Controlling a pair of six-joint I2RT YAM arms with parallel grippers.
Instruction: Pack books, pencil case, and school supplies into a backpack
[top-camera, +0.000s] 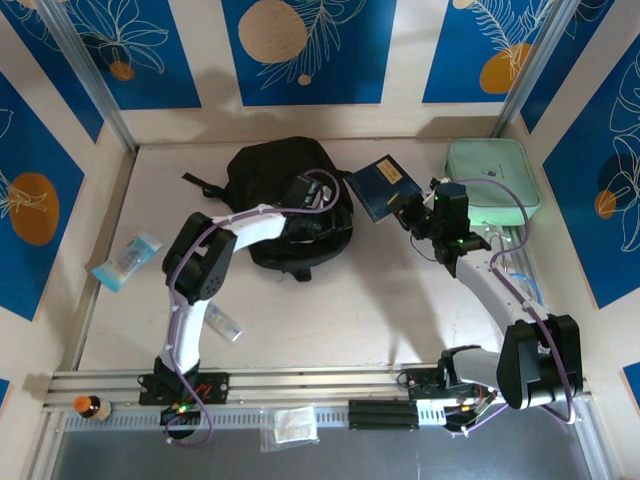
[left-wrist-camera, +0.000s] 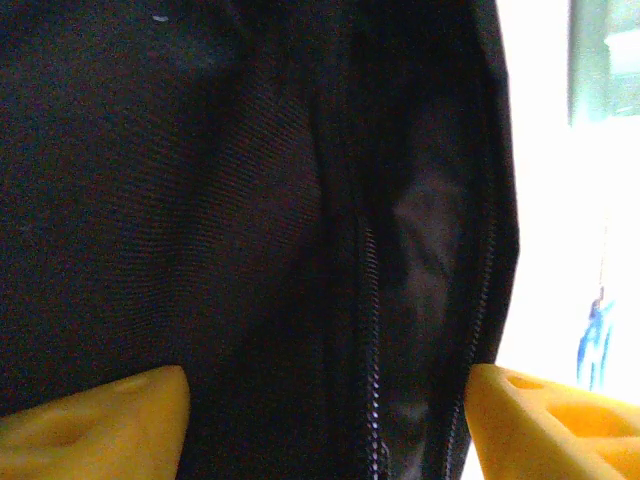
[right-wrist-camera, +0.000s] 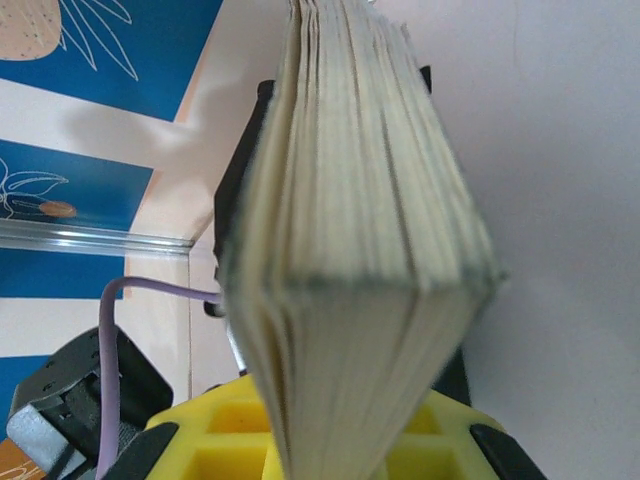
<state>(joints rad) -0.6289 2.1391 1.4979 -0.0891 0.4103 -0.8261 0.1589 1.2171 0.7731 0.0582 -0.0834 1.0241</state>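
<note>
The black backpack (top-camera: 270, 175) lies at the back middle of the table. My left gripper (top-camera: 302, 198) is at its top opening. In the left wrist view the yellow fingers (left-wrist-camera: 110, 415) stand wide apart, open, with the backpack's black fabric (left-wrist-camera: 200, 200) and zip (left-wrist-camera: 372, 330) between them. My right gripper (top-camera: 412, 212) is shut on the dark-blue book (top-camera: 382, 185) and holds it above the table just right of the backpack. The book's page edges (right-wrist-camera: 360, 230) fan out from my right gripper (right-wrist-camera: 340, 435). A small clear box (top-camera: 222, 322) lies by the left arm.
A mint-green zip case (top-camera: 492, 180) lies at the back right, close behind the right gripper. A light-blue see-through packet (top-camera: 127, 260) sits at the left edge. A small amber bottle (top-camera: 88, 406) and a white packet (top-camera: 293, 425) rest on the front rail.
</note>
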